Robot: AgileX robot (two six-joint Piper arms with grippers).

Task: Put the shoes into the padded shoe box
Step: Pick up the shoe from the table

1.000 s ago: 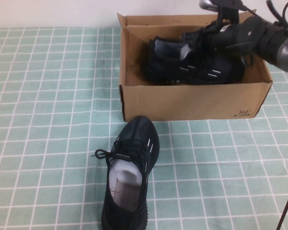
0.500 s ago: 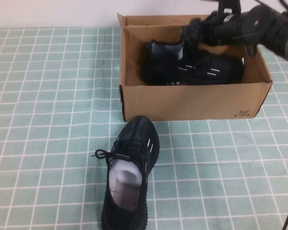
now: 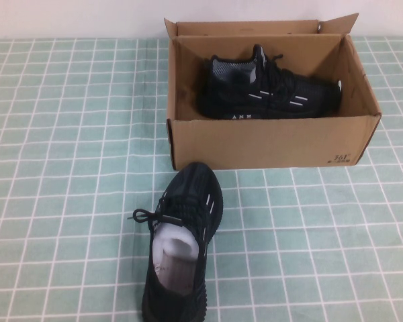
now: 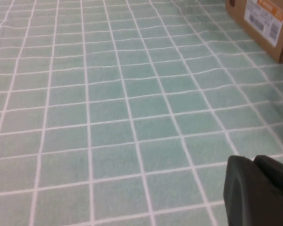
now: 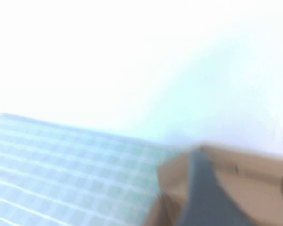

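One black knit sneaker (image 3: pixel 269 90) stands upright inside the brown cardboard shoe box (image 3: pixel 269 144) at the back of the table. The other sneaker (image 3: pixel 181 241), stuffed with white paper, lies on the cloth in front of the box, toe toward it. Neither arm shows in the high view. My left gripper (image 4: pixel 257 188) hangs low over bare cloth, its two dark fingers pressed together and empty. My right gripper (image 5: pixel 247 193) is raised near the box (image 5: pixel 245 179); one finger (image 5: pixel 207 197) and the other at the picture's edge stand apart with nothing between them.
A green checked cloth (image 3: pixel 74 134) covers the table. A white wall stands behind the box. In the left wrist view a corner of the box with a printed label (image 4: pixel 264 19) shows at the far side of the cloth.
My right arm has lifted out of the box and left the high view. The sneaker it was over stays in the box. The front sneaker has not moved.
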